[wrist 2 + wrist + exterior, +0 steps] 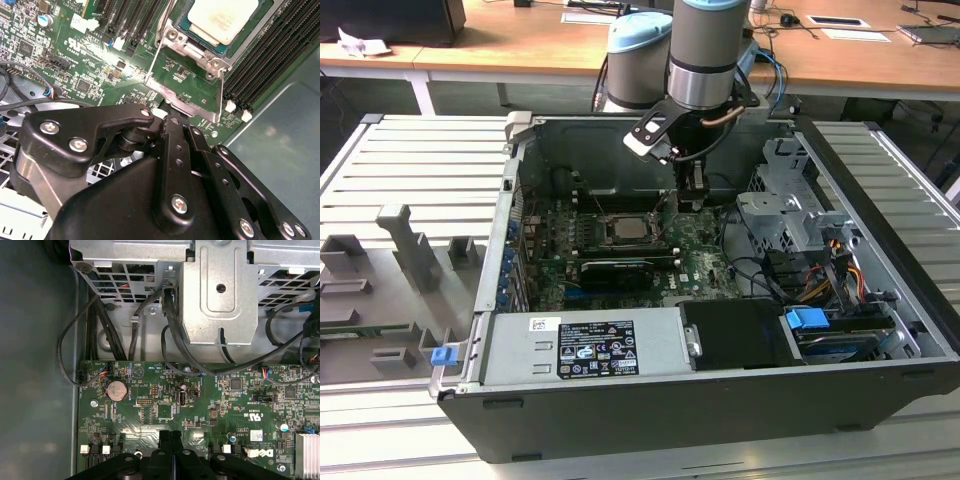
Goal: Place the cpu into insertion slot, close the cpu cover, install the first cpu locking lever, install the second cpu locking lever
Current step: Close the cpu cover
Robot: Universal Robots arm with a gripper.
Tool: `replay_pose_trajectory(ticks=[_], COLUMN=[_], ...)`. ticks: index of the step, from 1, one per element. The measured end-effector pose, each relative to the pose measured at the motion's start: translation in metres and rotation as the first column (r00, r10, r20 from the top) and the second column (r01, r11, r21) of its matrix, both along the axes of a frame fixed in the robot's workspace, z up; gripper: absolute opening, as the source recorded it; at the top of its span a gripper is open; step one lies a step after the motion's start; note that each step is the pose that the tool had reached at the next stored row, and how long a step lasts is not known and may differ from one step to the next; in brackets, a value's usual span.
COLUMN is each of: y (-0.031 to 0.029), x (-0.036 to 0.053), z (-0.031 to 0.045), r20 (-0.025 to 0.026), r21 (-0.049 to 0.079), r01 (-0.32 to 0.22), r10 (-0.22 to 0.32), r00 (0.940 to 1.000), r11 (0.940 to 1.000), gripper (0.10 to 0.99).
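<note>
The cpu (222, 20) lies flat in the insertion slot, whose contacts are hidden beneath it; in the exterior view the cpu (623, 230) is at the middle of the motherboard. The silver cpu cover (192, 49) stands open beside the chip. Two thin wire locking levers stand raised beside it, one (156, 47) on one side, the other (221, 92) on the opposite side. My gripper (167, 116) is shut with nothing in it, its tips just off the cover's metal end tab. In the exterior view the gripper (692, 205) hangs just to the right of the socket. The joined fingertips (170, 436) hover over the board.
The motherboard (705, 262) lies inside an open tower case (880, 200). Black memory slots (270, 55) flank the socket. A metal drive cage (785, 205) with cables stands to the exterior view's right, and a power supply (590, 345) is at the front. Grey fixtures (410, 250) sit outside.
</note>
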State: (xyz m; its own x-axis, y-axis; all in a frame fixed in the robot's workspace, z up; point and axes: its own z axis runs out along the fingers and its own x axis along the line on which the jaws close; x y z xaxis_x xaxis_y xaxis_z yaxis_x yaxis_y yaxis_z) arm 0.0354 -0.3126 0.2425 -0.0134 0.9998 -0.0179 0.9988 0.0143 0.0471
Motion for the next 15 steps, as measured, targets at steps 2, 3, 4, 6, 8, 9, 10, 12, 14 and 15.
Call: replay_pose_trajectory(ticks=[2,3,4,6,8,9,10,12,14,15], y=[0.0000,0.0000,0.0000,0.0000,0.0000,0.0000,0.0000,0.0000,0.0000,0.0000], x=[-0.0006,-0.0011,-0.0014,-0.0018,-0.0025,-0.0031,-0.0065,-0.0142,-0.0179,-0.0183], z=[0.0000,0.0000,0.0000,0.0000,0.0000,0.0000,0.0000,0.0001,-0.0001,-0.0002], r20=[0.0000,0.0000,0.0000,0.0000,0.0000,0.0000,0.0000,0.0000,0.0000,0.0001], r21=[0.000,0.000,0.000,0.000,0.000,0.000,0.000,0.000,0.000,0.000], r01=[0.000,0.000,0.000,0.000,0.000,0.000,0.000,0.000,0.000,0.000], r10=[0.000,0.000,0.000,0.000,0.000,0.000,0.000,0.000,0.000,0.000], r00=[1.0000,1.0000,1.0000,1.0000,1.0000,1.0000,1.0000,1.0000,1.0000,1.0000], r11=[1.0000,1.0000,1.0000,1.0000,1.0000,1.0000,1.0000,1.0000,1.0000,1.0000], gripper=[0.106,0.106,0.106,0.106,0.106,0.106,0.106,0.106,0.106,0.106])
